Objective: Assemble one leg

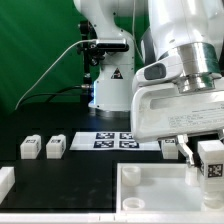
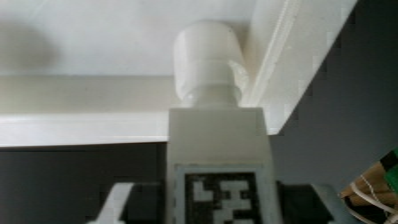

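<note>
My gripper (image 1: pixel 209 152) is shut on one leg (image 1: pixel 211 160), a chunky white block with a black-and-white tag, and holds it upright over the right corner of the large white panel (image 1: pixel 150 196). In the wrist view the leg (image 2: pixel 217 140) runs out from between the fingers (image 2: pixel 128 200), with my gripper (image 2: pixel 217 206) closed on its tagged end. Its round peg end (image 2: pixel 206 60) points at the panel's corner socket. I cannot tell whether the peg touches the panel. Two more legs (image 1: pixel 30 147) (image 1: pixel 55 147) lie on the black table at the exterior view's left. A third leg (image 1: pixel 170 147) lies behind the gripper.
The marker board (image 1: pixel 112 140) lies flat behind the panel. A white part (image 1: pixel 5 181) shows at the exterior view's left edge. The arm's base (image 1: pixel 105 70) and a cable stand at the back before a green curtain.
</note>
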